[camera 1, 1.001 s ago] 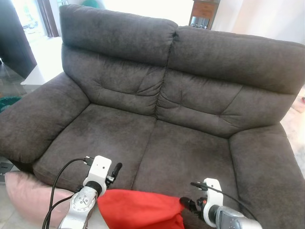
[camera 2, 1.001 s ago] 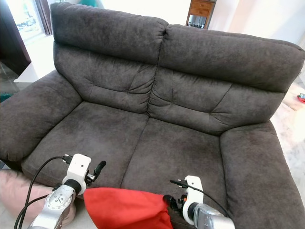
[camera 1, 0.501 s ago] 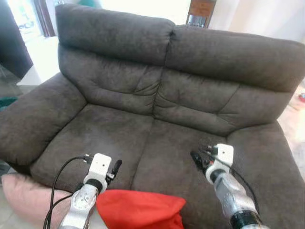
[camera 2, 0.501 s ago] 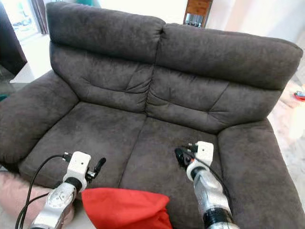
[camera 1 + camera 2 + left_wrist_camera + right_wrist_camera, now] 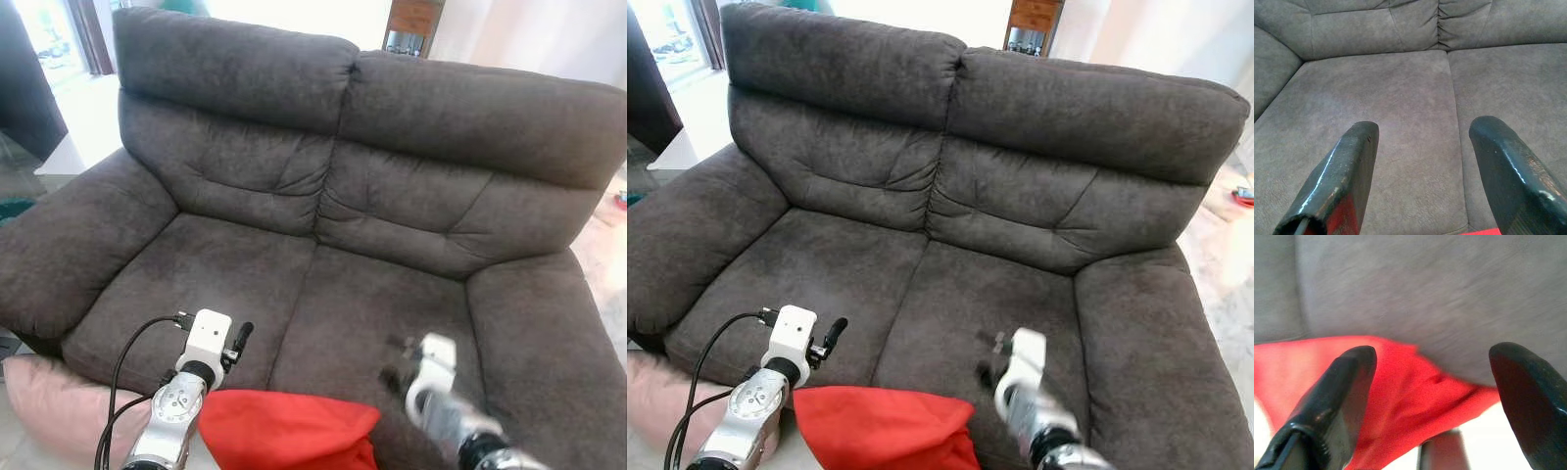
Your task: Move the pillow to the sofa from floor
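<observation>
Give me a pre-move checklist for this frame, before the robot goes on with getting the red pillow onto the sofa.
1. Red pillow located: ok, low at the sofa's front edge, between the two arms.
2. Sofa seat free for the pillow: ok, both seat cushions bare.
3. Left gripper ready: ok, fingers open, over the left seat cushion, holding nothing.
4. Right gripper ready: ok, fingers open, red fabric lying beneath them.
5. Right arm steady: not ok, blurred in the head views.
6. Pillow gripped: not ok, neither gripper is closed on it.
7. Pink cushion out of the way: cannot tell, it lies on the floor beside the left arm.
</observation>
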Available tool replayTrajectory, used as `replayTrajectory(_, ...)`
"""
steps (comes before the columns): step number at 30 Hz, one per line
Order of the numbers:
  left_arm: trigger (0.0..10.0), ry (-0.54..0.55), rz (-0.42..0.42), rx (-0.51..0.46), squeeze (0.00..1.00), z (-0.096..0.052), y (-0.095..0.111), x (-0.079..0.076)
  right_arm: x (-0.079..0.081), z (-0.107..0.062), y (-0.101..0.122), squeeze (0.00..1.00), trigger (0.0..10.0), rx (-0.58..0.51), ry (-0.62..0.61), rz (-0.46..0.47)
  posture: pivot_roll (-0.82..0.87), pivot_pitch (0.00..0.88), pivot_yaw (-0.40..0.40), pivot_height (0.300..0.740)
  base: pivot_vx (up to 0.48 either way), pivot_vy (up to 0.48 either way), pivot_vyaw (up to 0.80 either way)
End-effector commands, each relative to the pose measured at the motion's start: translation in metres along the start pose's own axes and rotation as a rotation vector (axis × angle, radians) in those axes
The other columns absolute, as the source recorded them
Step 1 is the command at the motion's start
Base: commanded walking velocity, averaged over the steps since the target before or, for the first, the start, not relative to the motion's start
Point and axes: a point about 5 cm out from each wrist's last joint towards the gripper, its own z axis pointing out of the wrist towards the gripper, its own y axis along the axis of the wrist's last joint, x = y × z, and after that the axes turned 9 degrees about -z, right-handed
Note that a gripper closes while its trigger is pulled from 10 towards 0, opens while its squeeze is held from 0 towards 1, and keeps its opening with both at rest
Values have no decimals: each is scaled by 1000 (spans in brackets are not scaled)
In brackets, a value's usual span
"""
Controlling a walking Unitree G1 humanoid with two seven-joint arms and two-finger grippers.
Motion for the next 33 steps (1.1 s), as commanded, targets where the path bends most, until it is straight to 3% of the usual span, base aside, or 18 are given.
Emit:
replayTrajectory(1,10000,1,-11,7,0,-1,-3,0,8,-2,28,0,10000,-66,48,28,134,8,-120,740,0,0,0)
replayTrajectory(4,10000,-2,-9,21,0,-1,-5,-1,16,-3,42,0,10000,-75,96,104,119,10,-115,740,0,0,0)
replayTrajectory(9,10000,-13,-12,31,0,0,-6,-4,15,-4,37,0,10000,-34,141,151,109,12,-112,740,0,0,0)
replayTrajectory(20,10000,-12,-15,43,0,-1,-9,-4,-2,-6,27,0,10000,46,56,80,115,16,-121,740,0,0,0)
replayTrajectory(25,10000,-10,-14,52,0,-2,-11,-3,-3,-7,27,0,10000,82,77,29,110,18,-124,740,0,0,0)
replayTrajectory(27,10000,-10,-14,60,0,-2,-12,-3,-18,-8,2,0,10000,120,74,19,108,18,-124,740,0,0,0)
replayTrajectory(33,10000,-14,-15,72,0,-3,-15,-4,-30,-11,-13,0,10000,165,92,7,102,18,-126,740,0,0,0)
